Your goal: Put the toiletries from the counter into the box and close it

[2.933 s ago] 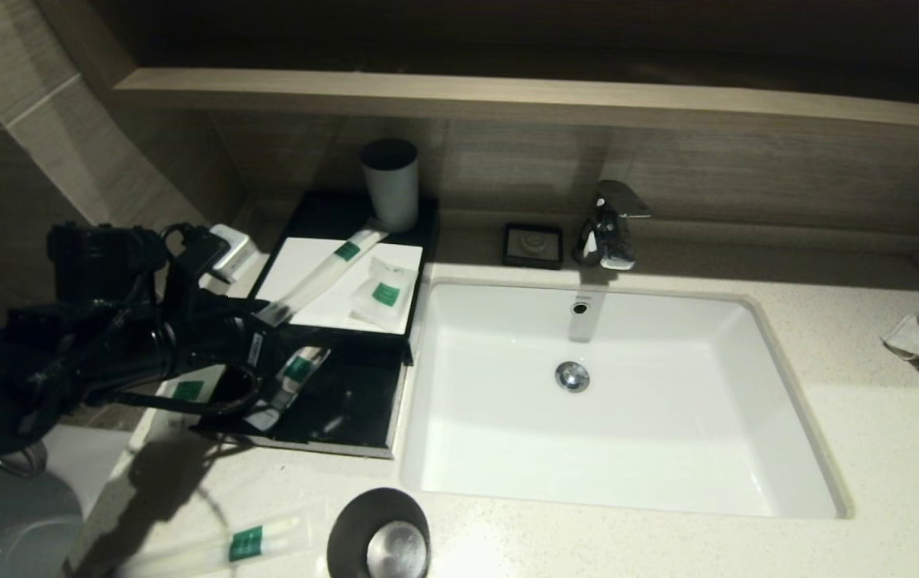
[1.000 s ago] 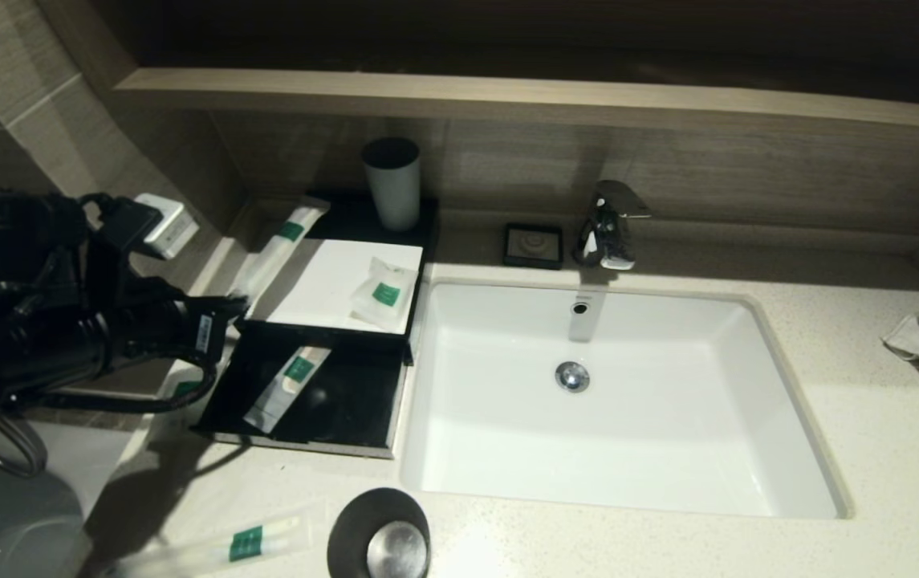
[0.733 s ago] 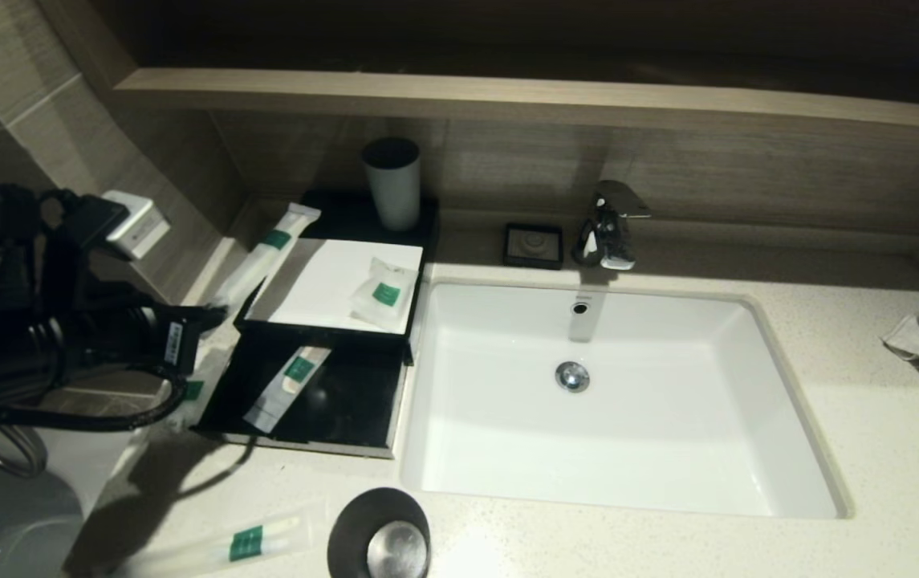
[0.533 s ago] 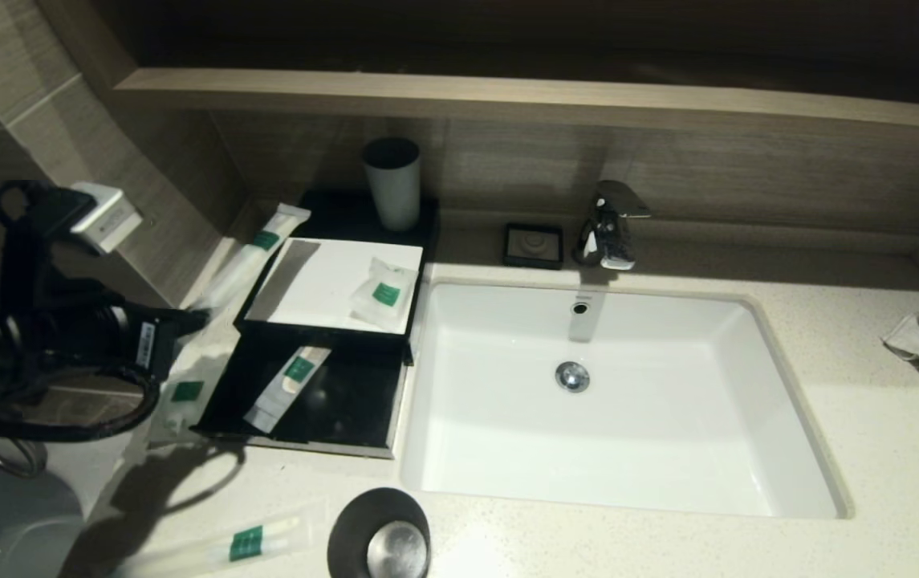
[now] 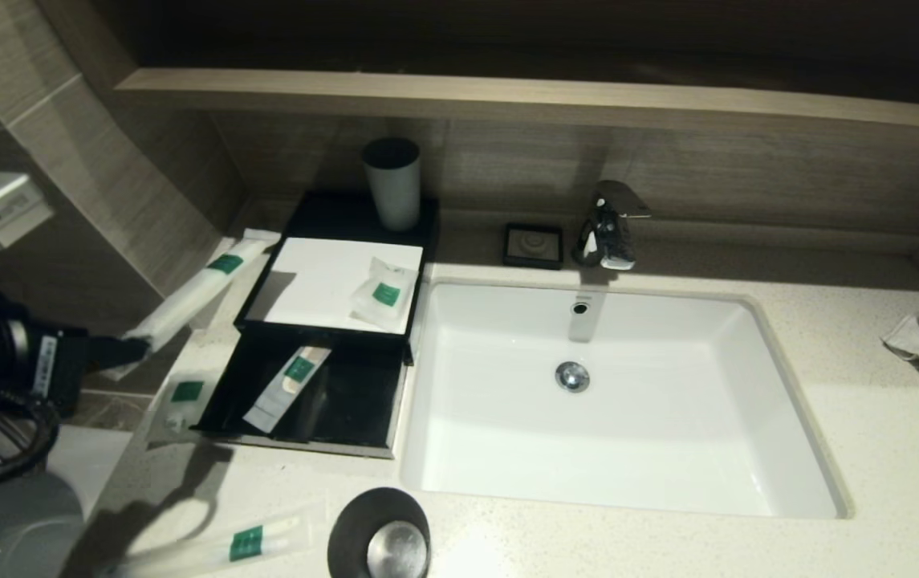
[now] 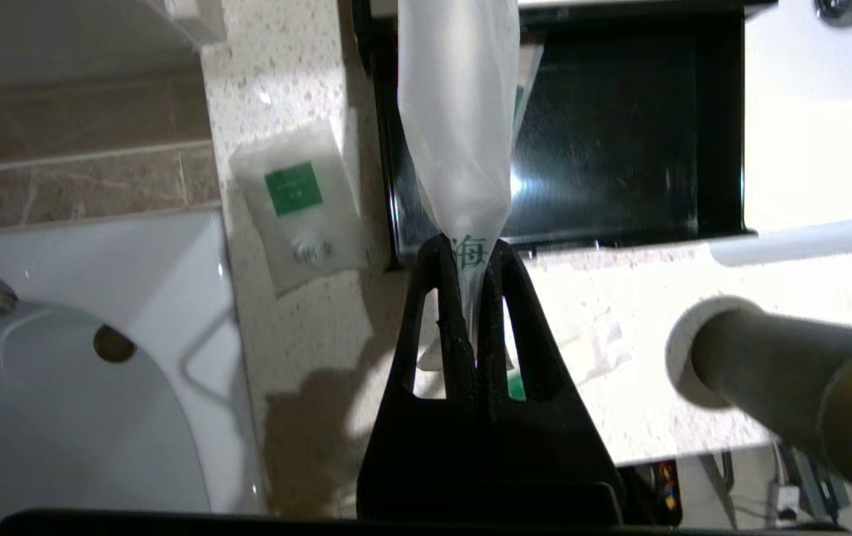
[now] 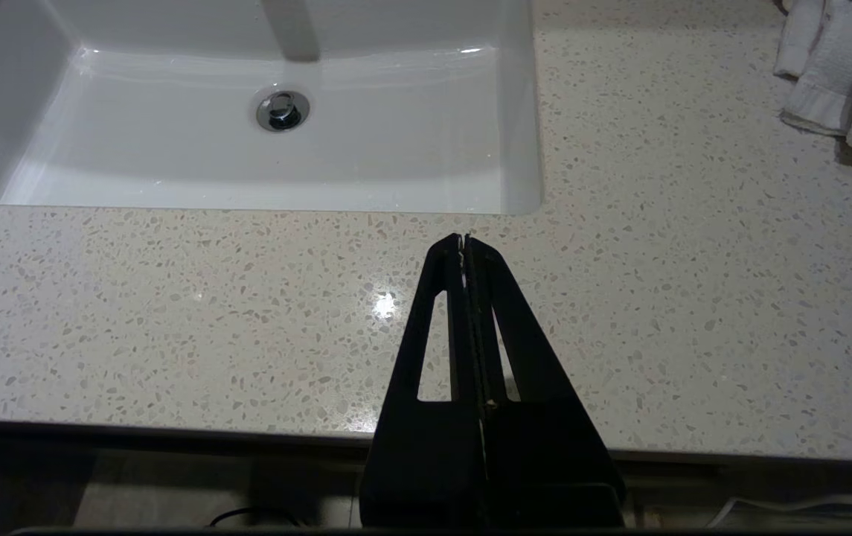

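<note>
The long sachet [image 5: 198,285] hangs in the air off the left edge of the bench [image 5: 668,530], pinched at its near end by the left tool [image 5: 134,349], whose jaws are clamped on it. Its long axis runs from the tool up and to the far right, toward the box [image 5: 419,241]. The open drawer [image 5: 383,401], already holding one sachet [image 5: 286,385], lies to the right of the tool and slightly nearer, so the sachet must swing rightward and down. A small sachet [image 5: 182,395] lies just left of the drawer, another [image 5: 383,293] on the box's white top, and a long one [image 5: 226,546] at the near edge. The right tool [image 7: 464,242], jaws together, hovers parked at the near bench edge, in front of the sink's near right corner.
</note>
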Robot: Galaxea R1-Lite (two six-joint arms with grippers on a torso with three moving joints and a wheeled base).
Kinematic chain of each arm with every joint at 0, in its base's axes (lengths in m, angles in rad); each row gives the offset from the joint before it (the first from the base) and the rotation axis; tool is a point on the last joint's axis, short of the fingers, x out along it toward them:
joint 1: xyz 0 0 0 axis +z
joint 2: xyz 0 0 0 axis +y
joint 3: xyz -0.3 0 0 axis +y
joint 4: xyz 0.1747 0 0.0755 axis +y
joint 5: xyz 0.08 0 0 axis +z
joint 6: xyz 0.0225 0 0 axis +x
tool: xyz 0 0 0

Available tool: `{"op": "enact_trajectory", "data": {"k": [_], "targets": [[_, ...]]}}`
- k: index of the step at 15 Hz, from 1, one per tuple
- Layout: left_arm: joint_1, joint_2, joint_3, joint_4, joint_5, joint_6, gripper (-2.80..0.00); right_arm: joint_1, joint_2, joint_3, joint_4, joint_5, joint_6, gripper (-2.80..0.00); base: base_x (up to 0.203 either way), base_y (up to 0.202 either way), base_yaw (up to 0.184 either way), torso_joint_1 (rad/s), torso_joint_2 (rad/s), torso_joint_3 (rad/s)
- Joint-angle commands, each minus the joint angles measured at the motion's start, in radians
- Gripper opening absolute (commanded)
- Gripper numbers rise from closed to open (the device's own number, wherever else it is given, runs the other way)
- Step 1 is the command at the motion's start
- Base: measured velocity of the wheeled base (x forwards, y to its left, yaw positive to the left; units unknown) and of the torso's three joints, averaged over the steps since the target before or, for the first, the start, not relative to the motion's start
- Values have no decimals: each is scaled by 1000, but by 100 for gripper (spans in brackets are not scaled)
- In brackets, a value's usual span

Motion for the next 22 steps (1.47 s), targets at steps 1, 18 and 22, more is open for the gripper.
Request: {"op": "enact_trajectory", "data": {"k": [1,18,22], "targets": [[-5,-71,-4,70,-2,-1,-280,0,2,0,0,0,0,-280,0,0,0,0,0,0],[-57,-107,73,260,-14,-149,-280,0,2,0,0,0,0,-280,0,0,0,0,0,0],[-72,-82,73,257,-15,-165,-280,0,2,0,0,0,0,-280,0,0,0,0,0,0]]}}
